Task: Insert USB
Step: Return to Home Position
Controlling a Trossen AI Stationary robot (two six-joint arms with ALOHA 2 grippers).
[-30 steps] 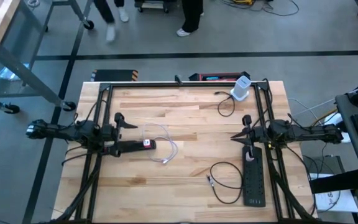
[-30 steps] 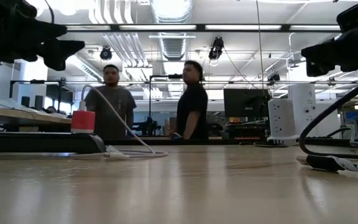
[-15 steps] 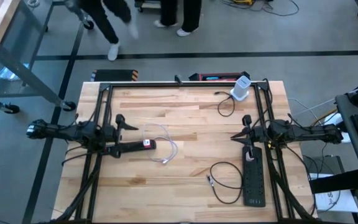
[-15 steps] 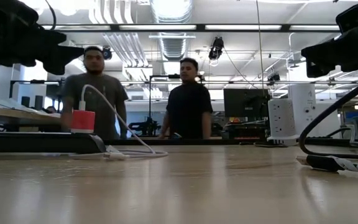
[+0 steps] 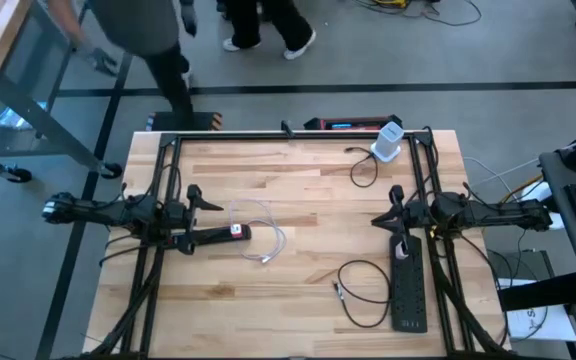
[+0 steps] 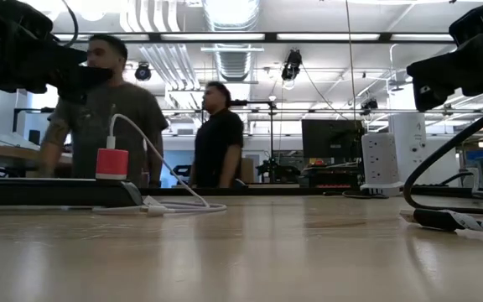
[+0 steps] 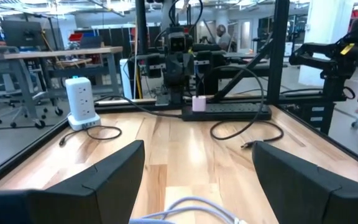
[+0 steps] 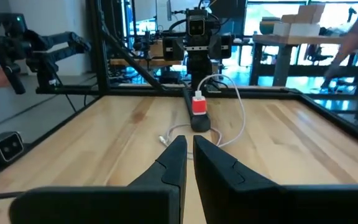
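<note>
A black power strip (image 5: 213,236) lies at the table's left with a red charger (image 5: 236,230) plugged into its end. A white USB cable (image 5: 260,222) comes out of the charger and loops on the wood, its free plug (image 5: 266,260) lying flat. My left gripper (image 5: 200,218) hovers open above that strip, well off the table in the low view (image 6: 65,71). My right gripper (image 5: 378,219) hangs shut above the table's right side, pointing at the charger (image 8: 199,106). Under the right arm lies a second black strip (image 5: 406,290).
A black cable (image 5: 364,292) curls beside the right strip, its plug end (image 5: 336,288) on the wood. A white outlet tower (image 5: 388,142) with another black cable (image 5: 363,165) stands at the far edge. Bare wood lies between the arms. People move beyond the far edge.
Both grippers have sunk a little, and everything on the table has stayed where it was. The people beyond the far edge have walked toward the left.
</note>
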